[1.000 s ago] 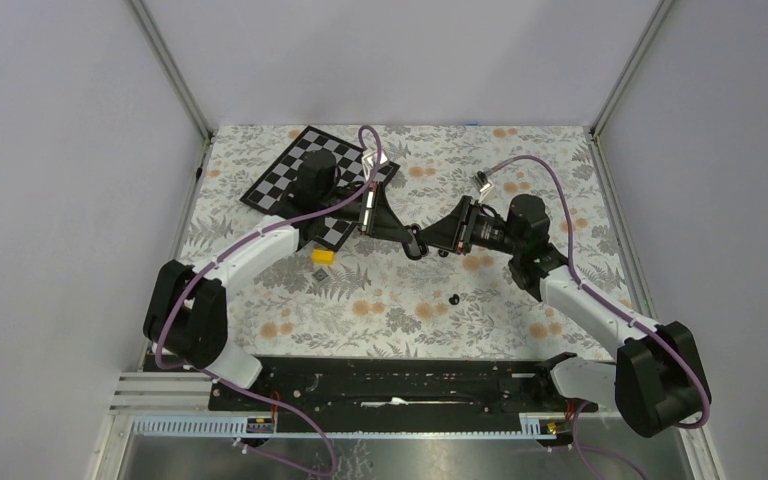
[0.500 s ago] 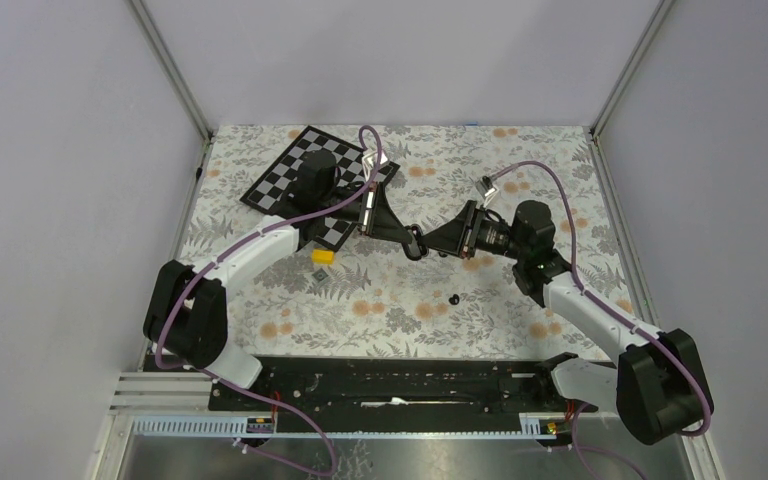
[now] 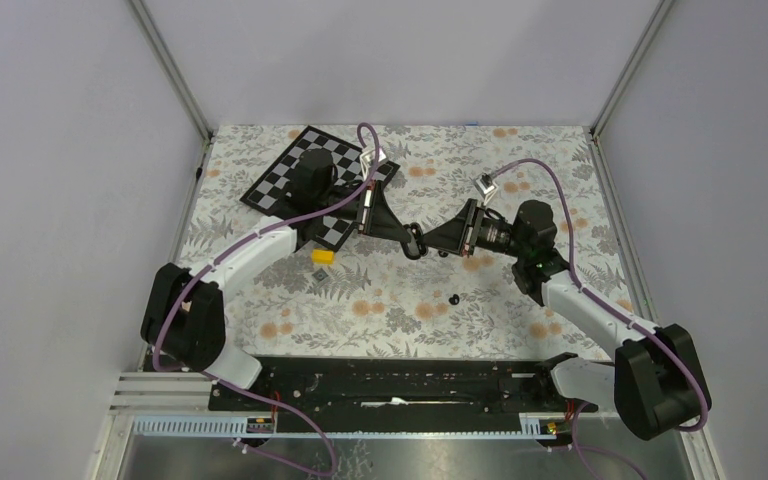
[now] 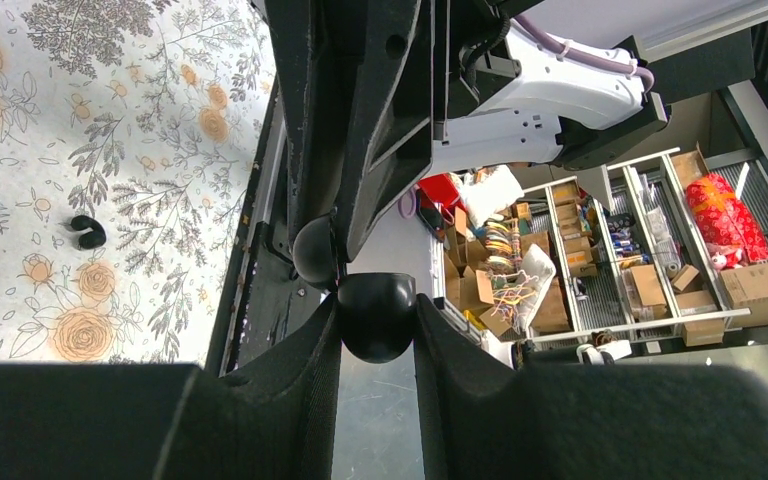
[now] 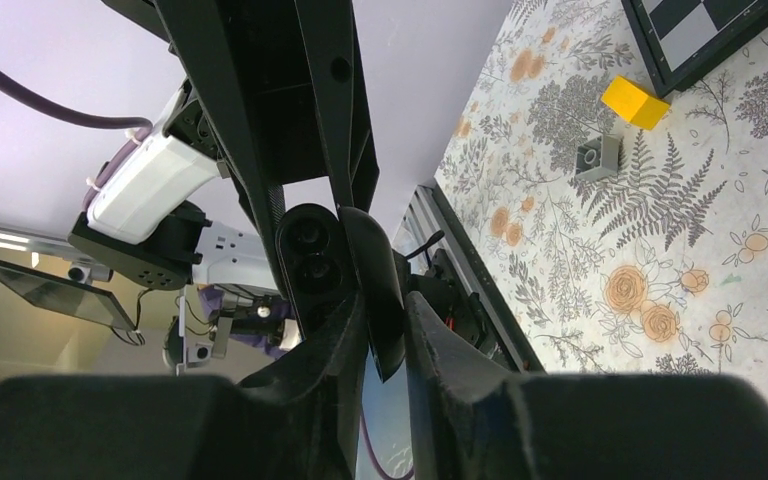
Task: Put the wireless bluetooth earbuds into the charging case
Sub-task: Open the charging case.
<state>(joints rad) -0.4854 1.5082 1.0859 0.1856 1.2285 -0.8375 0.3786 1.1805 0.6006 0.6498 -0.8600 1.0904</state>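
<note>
Above floral cloth (image 3: 380, 300), left pincer (image 4: 377, 322) and right pincer (image 5: 385, 322) both clamp charging case (image 5: 312, 255)

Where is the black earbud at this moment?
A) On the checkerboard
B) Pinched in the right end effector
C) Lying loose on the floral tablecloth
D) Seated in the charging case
C: the black earbud lies by itself on the floral tablecloth, with nothing touching it.
</note>
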